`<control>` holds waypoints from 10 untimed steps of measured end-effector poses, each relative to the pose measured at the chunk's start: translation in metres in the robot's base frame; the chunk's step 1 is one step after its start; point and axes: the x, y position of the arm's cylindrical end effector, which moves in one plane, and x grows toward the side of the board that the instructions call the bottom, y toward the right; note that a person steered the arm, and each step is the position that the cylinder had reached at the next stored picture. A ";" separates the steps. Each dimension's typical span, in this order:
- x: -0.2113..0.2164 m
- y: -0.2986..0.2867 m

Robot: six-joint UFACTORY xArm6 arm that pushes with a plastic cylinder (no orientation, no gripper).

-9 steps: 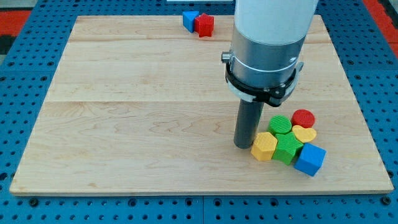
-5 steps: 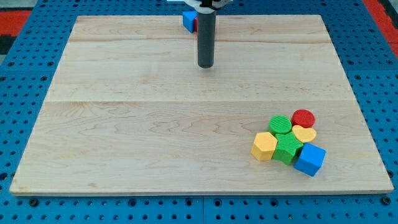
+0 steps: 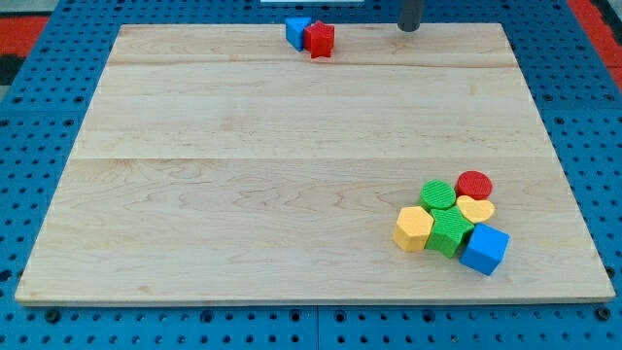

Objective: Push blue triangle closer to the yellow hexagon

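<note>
my tip (image 3: 409, 29) sits at the worktop (image 3: 292, 175) top edge, right of the red block (image 3: 320, 39), well apart. there is no claw, only the rod. the blue triangle (image 3: 297, 30) lies at the view's top, touching red on its left. risk: pushing from here would catch red first, dragging both or sliding blue off the edge. the yellow hexagon (image 3: 413, 228) lies far off, lower right. blue's pointing and long axis: too small to tell.

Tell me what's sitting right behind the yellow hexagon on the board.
Behind the yellow hexagon, toward the view's top, sits a green round block, touching it. A green block sits beside it on the view's right. My tip is far off, at the top edge.
</note>
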 end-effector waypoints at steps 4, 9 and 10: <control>0.001 -0.105; 0.001 -0.186; 0.001 -0.205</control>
